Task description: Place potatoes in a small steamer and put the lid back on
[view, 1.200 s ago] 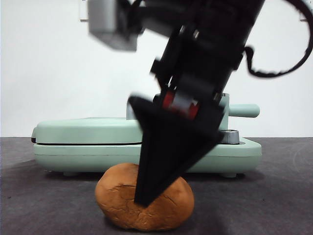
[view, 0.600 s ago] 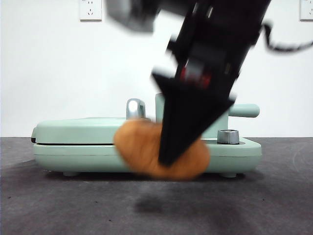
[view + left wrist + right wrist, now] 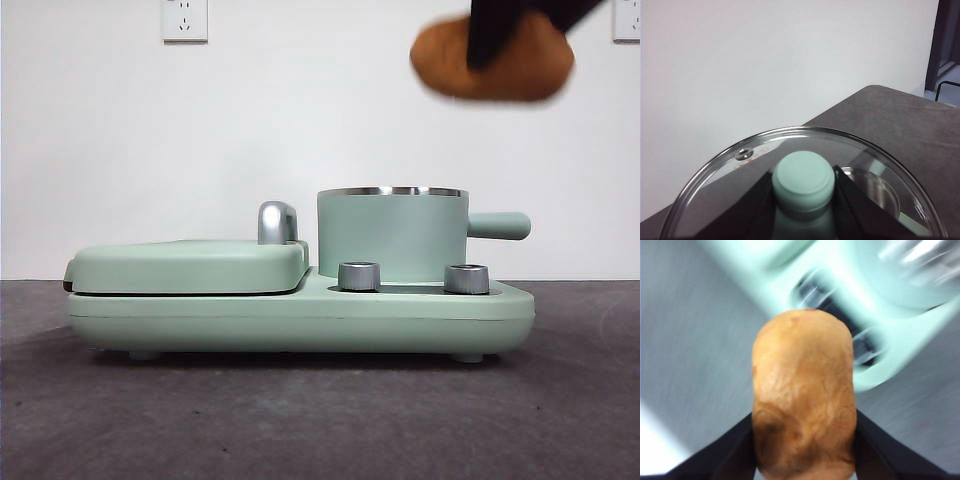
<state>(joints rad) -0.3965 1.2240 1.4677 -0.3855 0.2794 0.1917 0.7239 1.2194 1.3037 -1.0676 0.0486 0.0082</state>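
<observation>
My right gripper [image 3: 515, 25] is shut on the orange-brown potato [image 3: 492, 60] and holds it high in the air, above and a little right of the small steamer [image 3: 392, 232]. The potato fills the right wrist view [image 3: 804, 400] between the two black jaws [image 3: 804, 450]. The steamer is an open mint-green pot with a steel rim and a side handle, standing on the appliance base. My left gripper [image 3: 803, 200] is shut on the green knob of the glass lid [image 3: 740, 172] and holds it up, away from the pot, out of the front view.
The flat mint-green grill plate [image 3: 185, 265] with a chrome hinge handle [image 3: 277, 221] lies left of the steamer. Two steel dials [image 3: 359, 276] sit on the base front. Dark table in front; white wall with sockets behind.
My right gripper lifted the potato from the table in front of the appliance, up and to the right, to well above the steamer. The arm has left most of the front view.
</observation>
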